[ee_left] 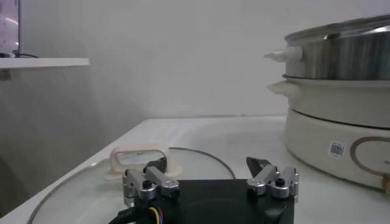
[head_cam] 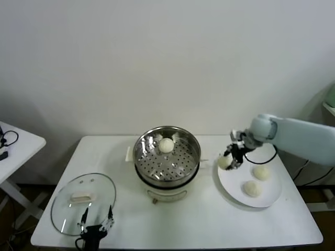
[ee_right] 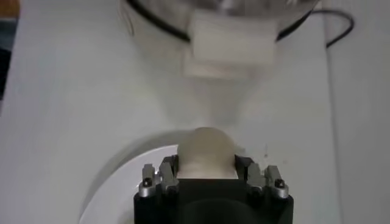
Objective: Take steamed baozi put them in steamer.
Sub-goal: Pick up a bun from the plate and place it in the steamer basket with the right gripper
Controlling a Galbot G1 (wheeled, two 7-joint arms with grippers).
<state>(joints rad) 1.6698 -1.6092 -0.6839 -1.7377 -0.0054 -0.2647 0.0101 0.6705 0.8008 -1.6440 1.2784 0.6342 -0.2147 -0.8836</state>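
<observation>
A white table [head_cam: 209,225] carries everything. At its middle stands the steamer [head_cam: 167,157], a shiny perforated pot on a white base, with one steamed baozi [head_cam: 166,145] already lying on the far side of its tray. To the near left lies a round glass lid [head_cam: 84,203] with a pale handle; to the right sits a flat white plate [head_cam: 267,201].

The right arm reaches in from the right, and its right gripper [head_cam: 230,159] hangs over the plate's left edge — fingers closed around a baozi [ee_right: 206,152], which bulges out between them in the right wrist view. Two more buns rest on the plate: one toward the far side [head_cam: 261,172], one nearer [head_cam: 252,189], apart from each other.

The left gripper [head_cam: 96,226] waits at the table's near edge just beside the lid — its fingers spread wide, holding nothing.
</observation>
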